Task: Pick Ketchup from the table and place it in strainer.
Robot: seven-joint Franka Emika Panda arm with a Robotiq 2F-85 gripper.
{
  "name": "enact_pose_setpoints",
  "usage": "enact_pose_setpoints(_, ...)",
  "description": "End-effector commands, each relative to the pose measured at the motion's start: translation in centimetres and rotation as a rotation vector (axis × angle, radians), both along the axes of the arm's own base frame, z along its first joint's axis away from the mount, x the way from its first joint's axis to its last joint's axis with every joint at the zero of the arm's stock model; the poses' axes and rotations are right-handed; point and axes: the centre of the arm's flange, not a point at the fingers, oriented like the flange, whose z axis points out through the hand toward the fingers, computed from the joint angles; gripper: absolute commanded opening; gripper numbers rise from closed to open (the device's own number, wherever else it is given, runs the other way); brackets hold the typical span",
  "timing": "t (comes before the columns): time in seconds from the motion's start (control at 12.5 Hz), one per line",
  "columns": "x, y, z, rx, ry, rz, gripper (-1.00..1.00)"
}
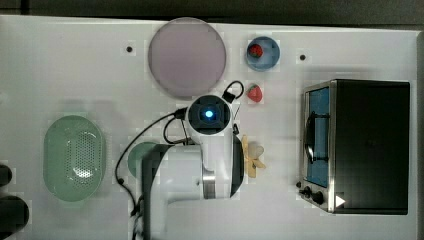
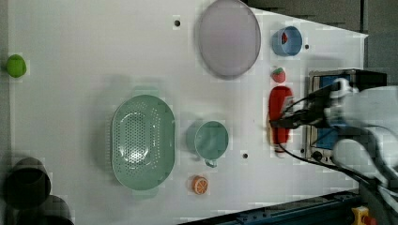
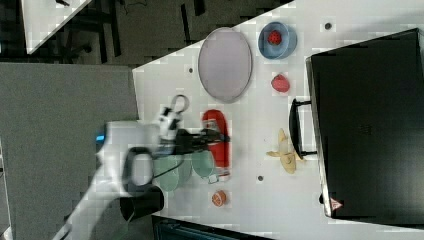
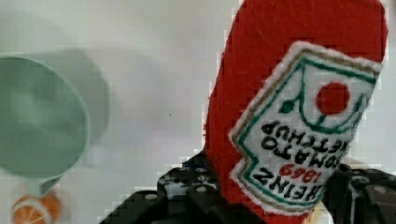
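**Operator:** Where do you stand with the ketchup?

**Observer:** You have the gripper (image 4: 275, 205) clamped on the plush ketchup bottle (image 4: 285, 107); in the wrist view the red body sits between the two black fingers (image 4: 187, 193). In the left view the bottle (image 2: 280, 117) is at the gripper, to the left view's right of the mint-green cup (image 2: 211, 139). It is clear of the table. So, by my reading, the pick is made.

**Operator:** And what's left?

**Observer:** You have the whole carry to do. The mint-green strainer (image 2: 123, 140) holds nothing and sits beyond the cup, well apart from the bottle.

**Operator:** Can you read the label?

**Observer:** Yes, it reads "HEINZ TOMATO KETCHUP" with "1869" in red, under a stitched red tomato, all upside down in the wrist view.
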Motion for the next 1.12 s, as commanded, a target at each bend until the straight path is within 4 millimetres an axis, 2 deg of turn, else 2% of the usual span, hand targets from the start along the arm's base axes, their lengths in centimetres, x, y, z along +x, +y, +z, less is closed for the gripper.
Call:
enact_pose_setpoints(0.08,0.4,3.7,8.0,-0.025,-0.059,-0.035,0.22)
enact_pose_setpoints(0.32,-0.9,9.5,11.2,-0.012,-0.055,-0.121,0.22)
enact_pose_setpoints(0.56,-2.4,17.0,11.4,0.019,-0.051,-0.221,0.22)
enact_pose_setpoints(0.8,-4.3,23.9,9.3,0.019,-0.055,-0.328,0.22)
enact_pose_setpoints(1.12,-5.2,31.3,4.2,0.133,-0.057,-0.472,0.22)
